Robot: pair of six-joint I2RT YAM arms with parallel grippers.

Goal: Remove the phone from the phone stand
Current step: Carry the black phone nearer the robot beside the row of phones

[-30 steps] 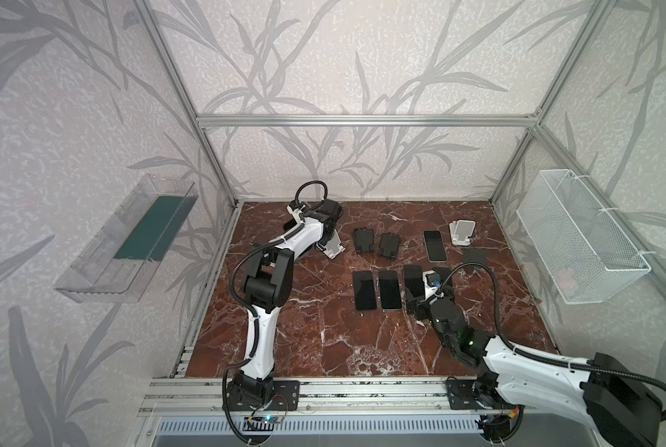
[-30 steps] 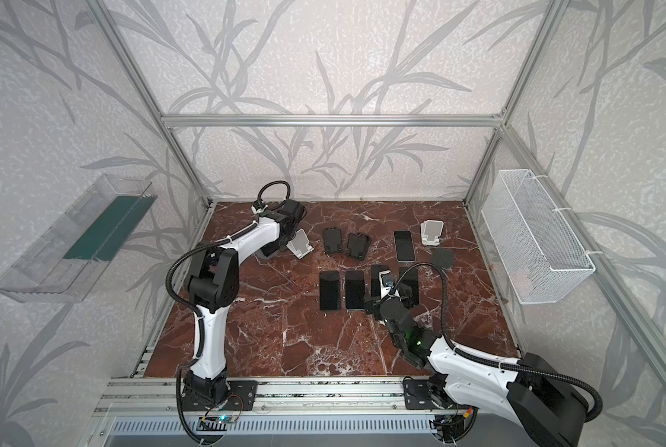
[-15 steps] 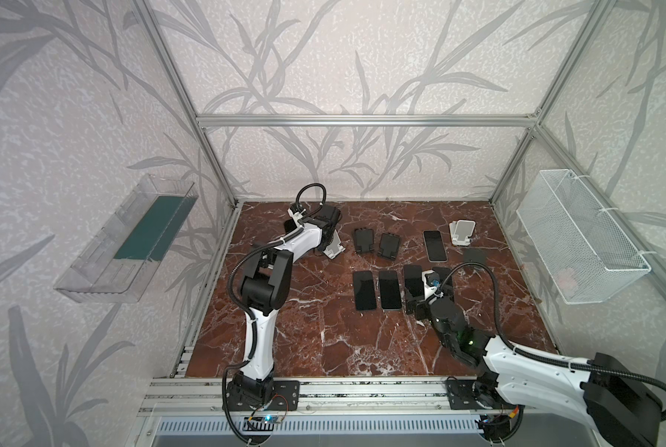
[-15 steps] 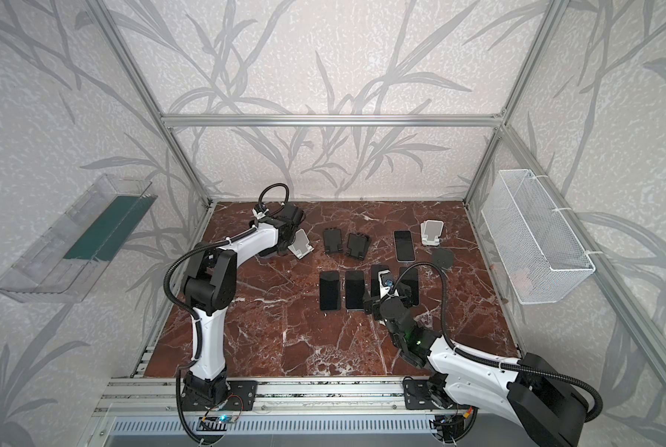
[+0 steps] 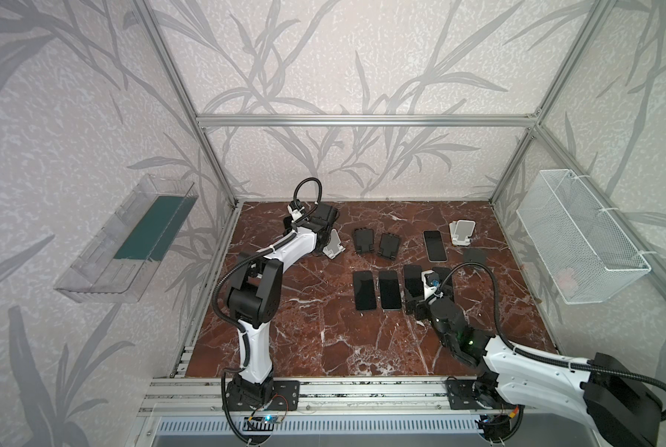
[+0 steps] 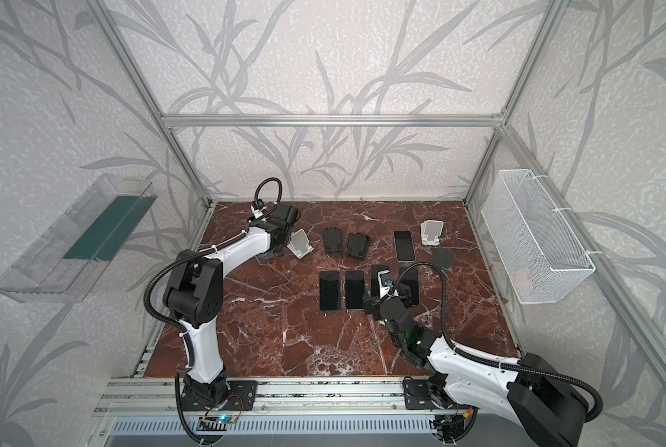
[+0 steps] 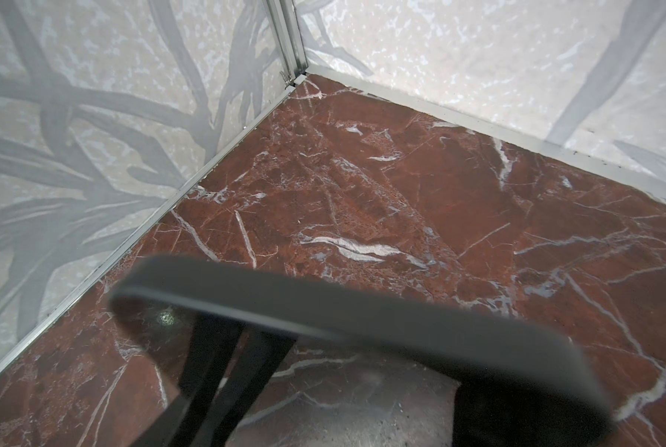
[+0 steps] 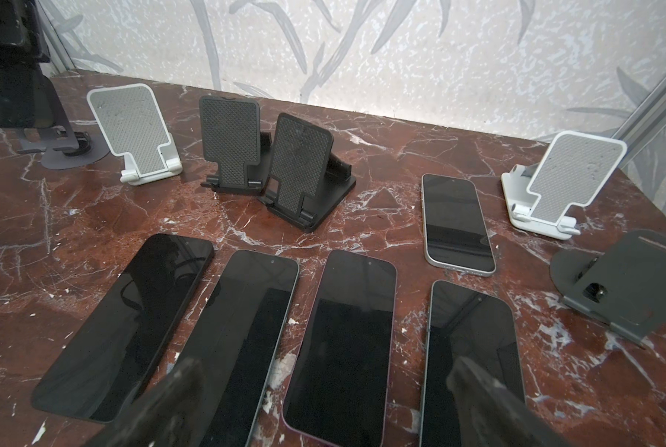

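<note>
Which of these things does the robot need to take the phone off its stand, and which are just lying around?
Needed:
left gripper, shut on the phone
grey stand below it

Just lying around:
five flat phones
two white stands
two black stands
spare grey stand
wire basket
clear tray
right gripper, open over the flat phones

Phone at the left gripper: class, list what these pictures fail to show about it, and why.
- Left wrist view: phone blurred by closeness, cropped by the frame.
- Right wrist view: frame edge crops it; whether it rests on the stand is too dark.
- Both top views: left gripper mostly covers both.
</note>
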